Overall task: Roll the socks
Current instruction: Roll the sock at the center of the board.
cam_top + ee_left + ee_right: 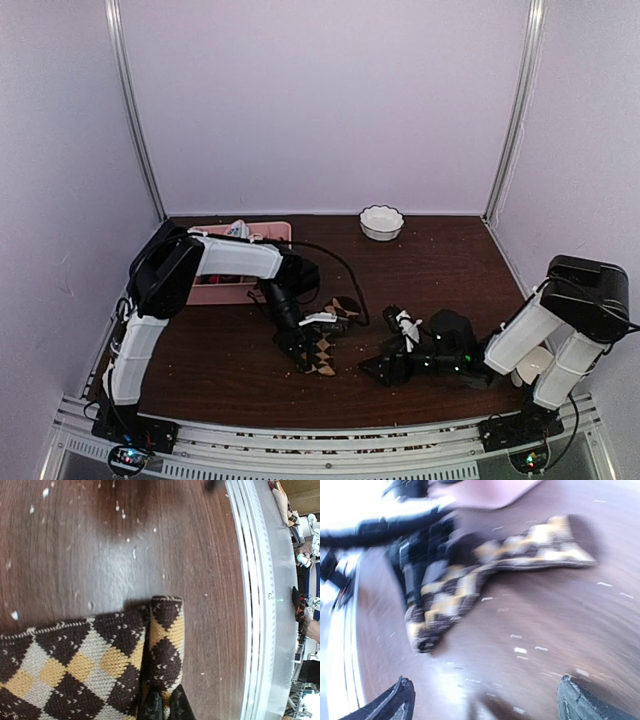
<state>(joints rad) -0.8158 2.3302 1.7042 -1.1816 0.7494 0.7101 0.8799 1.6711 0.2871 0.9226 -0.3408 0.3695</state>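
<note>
Pale lilac walls [320, 100] close in a dark wooden surface [440, 270] in the overhead view, with a pink tray [270, 232] at the rear left and a white bowl [381, 222] further right along the back. The argyle sock [325, 352] lies crumpled near the middle, with the left fingers [298, 352] down on its near end. The right fingers [375, 368] sit low just to its right, apart from it. At the left wrist, the sock [75, 665] fills the lower frame, one end doubled into a narrow fold [167, 630]; the left fingers [152, 710] are pressed together, pinching that fold, and a metal rail [255, 605] runs down the right. The right wrist view is blurred. Its fingers [390, 705] are spread wide over bare wood, and the sock [470, 585] stretches beyond them.
</note>
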